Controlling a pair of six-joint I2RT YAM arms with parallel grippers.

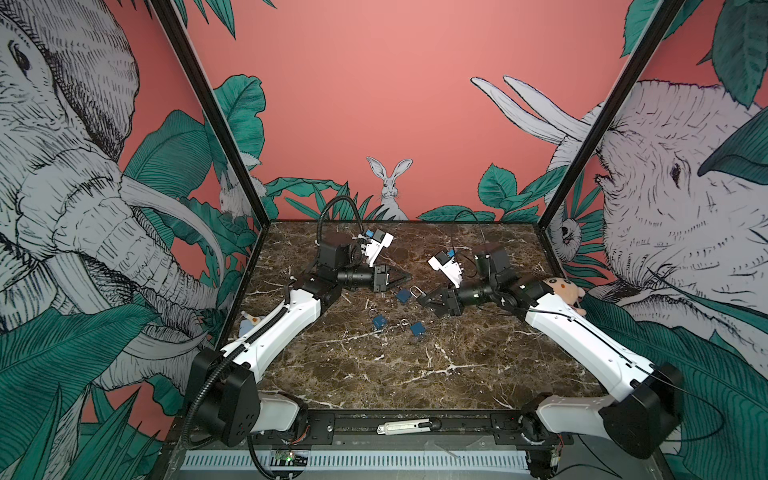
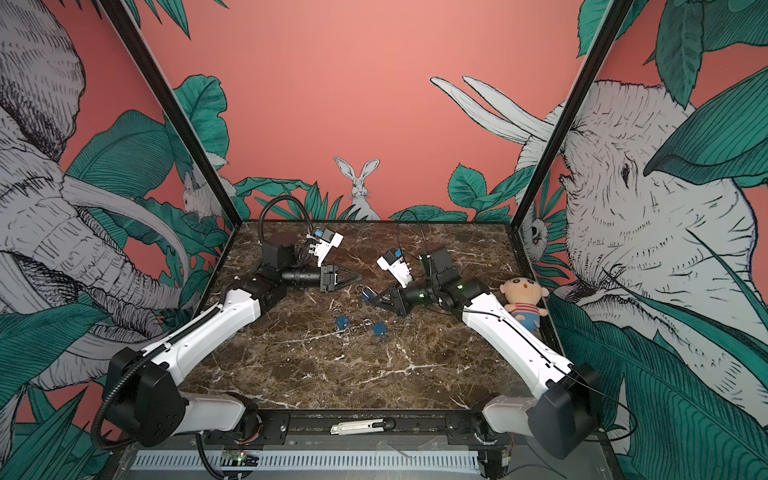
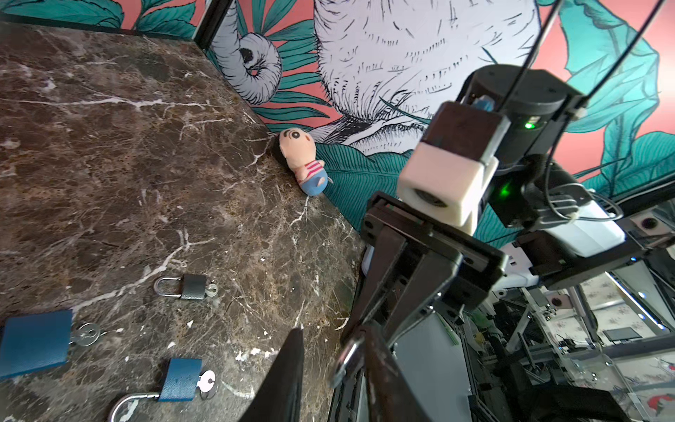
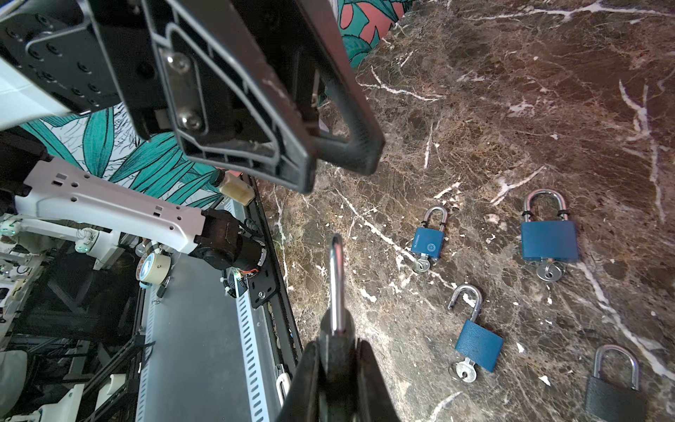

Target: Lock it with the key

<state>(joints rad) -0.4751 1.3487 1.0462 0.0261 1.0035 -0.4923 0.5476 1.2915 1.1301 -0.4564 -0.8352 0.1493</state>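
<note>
Where top views blur, wrist suggests clamped padlock (image 4: 336, 292)

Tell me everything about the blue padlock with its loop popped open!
The blue padlock lies flat on the brown marble table, nothing else touching it. Its squarish body looks like blue-coated metal. The shiny silver shackle is popped open, one end free. A small silvery key sticks in the keyhole at the bottom, with a thin ring on its head.

Padlocks (image 1: 379, 321) lie at the middle of the table (image 1: 374, 374), a plush doll (image 2: 524, 297) against its right edge.
</note>
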